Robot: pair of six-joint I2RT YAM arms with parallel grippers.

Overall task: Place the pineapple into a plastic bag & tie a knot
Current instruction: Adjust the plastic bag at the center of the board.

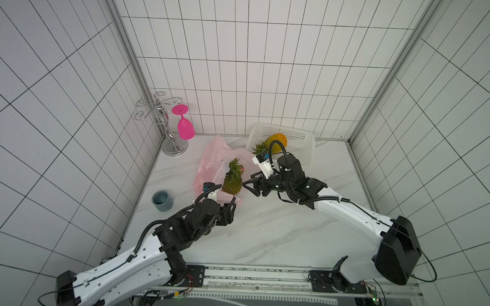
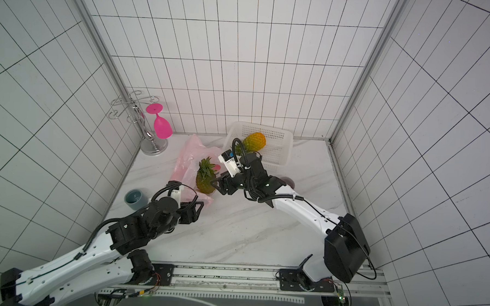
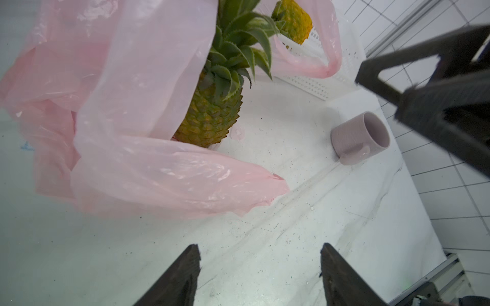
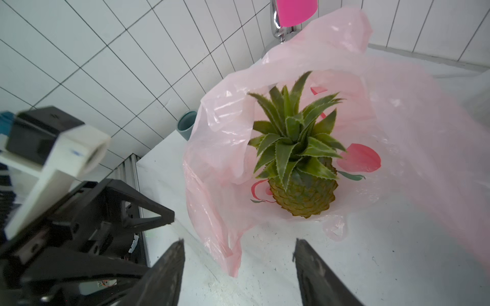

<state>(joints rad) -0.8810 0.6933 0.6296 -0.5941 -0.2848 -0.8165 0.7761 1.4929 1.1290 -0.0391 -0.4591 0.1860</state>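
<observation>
A green-yellow pineapple [image 1: 232, 181] [image 2: 205, 180] stands upright inside the open pale-pink plastic bag [image 1: 210, 163] [image 4: 220, 148], leaves poking out of the mouth. Red fruit prints show on the bag's inner wall [image 4: 359, 158]. One loop handle [image 3: 310, 65] hangs loose. No knot is in view. My left gripper [image 1: 231, 208] [image 3: 259, 249] is open over bare table, just in front of the bag's near flap [image 3: 185, 182]. My right gripper [image 1: 248, 186] [image 4: 239, 242] is open to the right of the pineapple, with nothing between its fingers.
A white basket [image 1: 302, 140] at the back holds a second pineapple [image 1: 278, 139]. A chrome rack [image 1: 171, 144] carries a hanging pink goblet [image 1: 186, 127] in the back left corner. A grey-blue cup [image 1: 162, 201] stands left, and a lilac mug [image 3: 360, 137] lies behind my right arm.
</observation>
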